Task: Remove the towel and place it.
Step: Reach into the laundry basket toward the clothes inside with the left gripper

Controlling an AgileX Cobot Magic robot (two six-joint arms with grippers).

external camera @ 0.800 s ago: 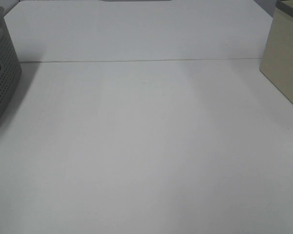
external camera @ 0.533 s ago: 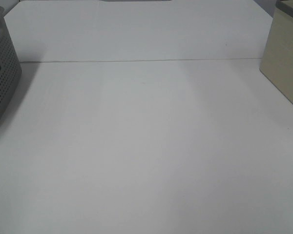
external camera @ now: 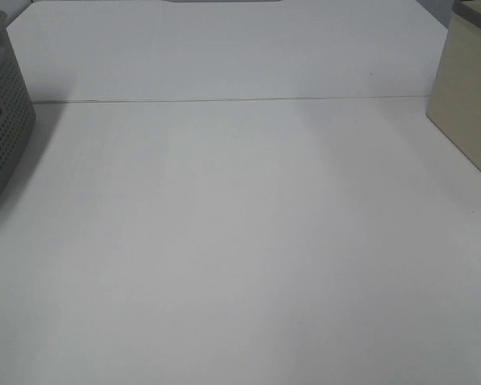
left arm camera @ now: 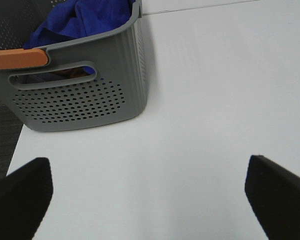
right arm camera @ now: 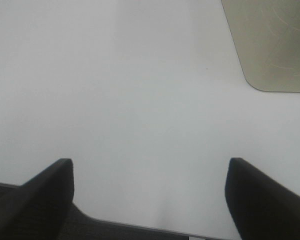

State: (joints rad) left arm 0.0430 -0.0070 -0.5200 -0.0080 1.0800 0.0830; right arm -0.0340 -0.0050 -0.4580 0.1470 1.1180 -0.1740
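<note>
A white bench (external camera: 240, 241) fills the exterior high view, crossed by a thin seam toward its far side. A grey perforated basket (external camera: 2, 128) is set at the left edge of that view, and a beige container (external camera: 467, 104) is cut off by the right edge; the two are well apart, with bare bench between them.

In the left wrist view the basket's near wall, pierced by a slot handle, is seen standing between the camera and the basket's contents. An orange grip (left arm camera: 17, 58) is fitted along part of its rim.

The towel (left arm camera: 82, 17) is bunched inside the basket, its deep blue folds showing above the rim and through the slot. It lies ahead of the left jaws, beyond the basket wall and well apart from them. The left jaws are spread wide, with only bare bench seen between the two dark tips; nothing is held.

The right jaws are likewise spread wide and hold nothing. They are held over bare bench, with a rounded corner of the beige container seen ahead and off to one side.
</note>
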